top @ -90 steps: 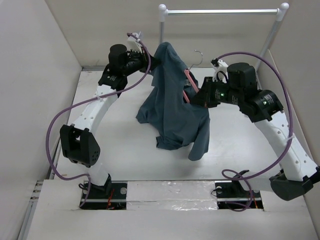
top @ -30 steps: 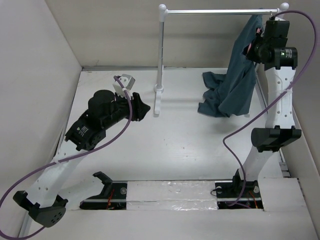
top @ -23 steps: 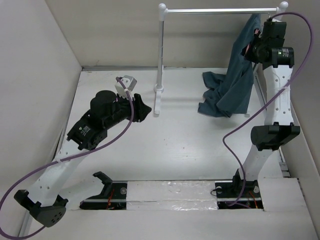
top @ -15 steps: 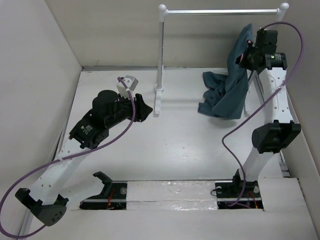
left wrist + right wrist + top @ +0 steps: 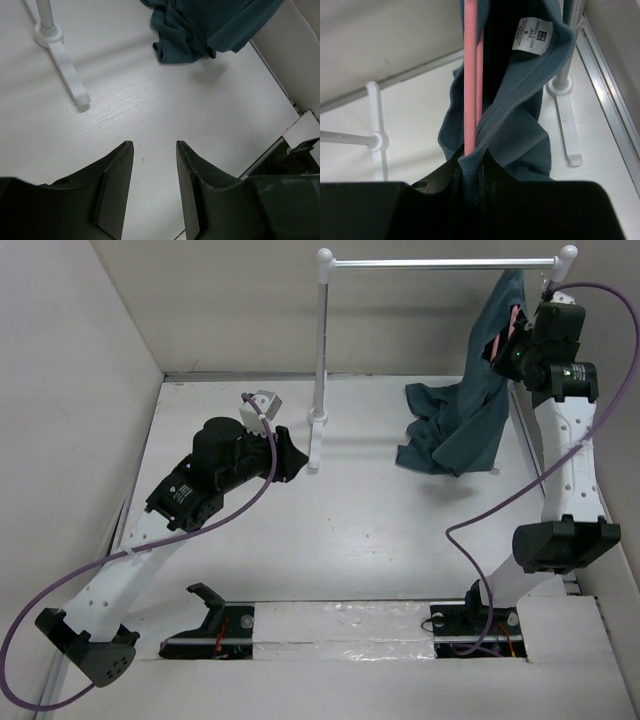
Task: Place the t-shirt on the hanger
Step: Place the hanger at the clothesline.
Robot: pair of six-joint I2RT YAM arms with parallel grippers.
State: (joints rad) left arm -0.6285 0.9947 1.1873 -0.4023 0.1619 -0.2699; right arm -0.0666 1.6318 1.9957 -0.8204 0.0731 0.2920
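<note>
One white tag (image 5: 532, 35) reading "S" sits inside the dark teal t-shirt (image 5: 520, 135), whose collar wraps the thin salmon-pink hanger (image 5: 471, 75). The right end effector (image 5: 469, 172) pinches both beside the white rack (image 5: 440, 262); the left end effector (image 5: 152, 165) gapes above the counter (image 5: 125, 110).

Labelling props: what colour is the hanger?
The hanger is salmon pink, clearest in the right wrist view.

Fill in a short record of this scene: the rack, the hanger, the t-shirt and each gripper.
rack: white, upright at the back
hanger: pink, inside the neck opening
t-shirt: teal, hanging, lower part heaped on the table
left gripper: open, empty, above the table
right gripper: shut on hanger and t-shirt collar, high by the rack's right end
hanger hooked over bar: cannot tell
</note>
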